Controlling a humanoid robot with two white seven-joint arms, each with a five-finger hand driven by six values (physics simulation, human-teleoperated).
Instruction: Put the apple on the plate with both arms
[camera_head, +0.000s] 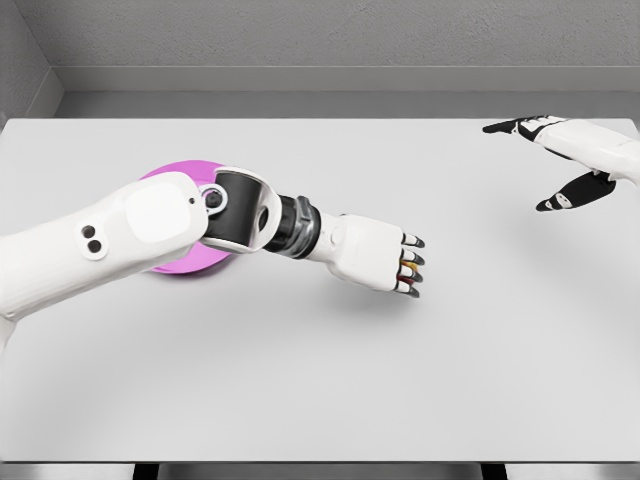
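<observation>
A magenta plate (185, 266) lies on the left part of the white table, and my left forearm covers most of it. My left hand (406, 266) reaches past it to the table's middle, palm down, fingers curled. Slivers of yellow and red, the apple (404, 274), show between those fingers; the rest of it is hidden under the hand. My right hand (535, 165) hovers over the far right of the table, fingers and thumb spread wide, holding nothing. It is well apart from the left hand.
The white table (320, 380) spans the whole view, its front edge near the bottom of the picture. Grey walls stand behind its far edge.
</observation>
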